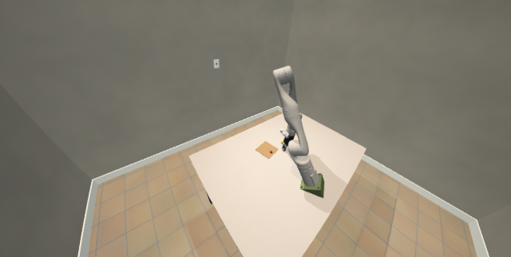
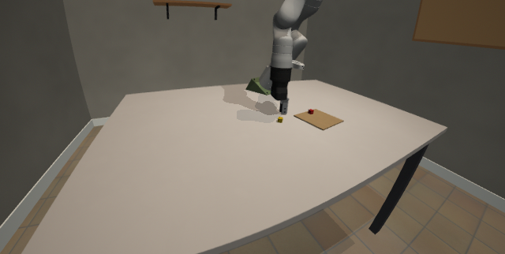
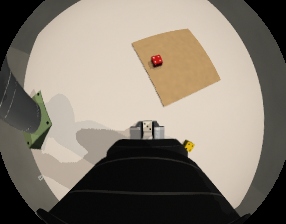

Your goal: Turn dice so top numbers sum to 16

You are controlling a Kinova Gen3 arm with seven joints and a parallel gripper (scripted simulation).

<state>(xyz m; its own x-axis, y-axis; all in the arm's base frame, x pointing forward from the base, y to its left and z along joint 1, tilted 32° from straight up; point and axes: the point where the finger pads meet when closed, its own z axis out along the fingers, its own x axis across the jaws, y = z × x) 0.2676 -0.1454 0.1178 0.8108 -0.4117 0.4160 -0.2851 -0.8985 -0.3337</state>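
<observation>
The tan mat (image 2: 319,118) lies flat on the table; it also shows in the wrist view (image 3: 175,66) and in the top view (image 1: 267,149). A red die (image 2: 311,111) sits on the mat near its back edge, also visible in the wrist view (image 3: 155,60). A yellow die (image 2: 280,119) lies on the bare table just left of the mat and shows at the wrist view's lower right (image 3: 188,144). My gripper (image 2: 284,107) points straight down close to the table, behind the yellow die. Its fingers are shut on a white die (image 3: 147,128).
The arm's green base (image 2: 258,85) stands on the table behind the gripper. The table's right edge lies beyond the mat. A wall shelf (image 2: 192,5) hangs far behind.
</observation>
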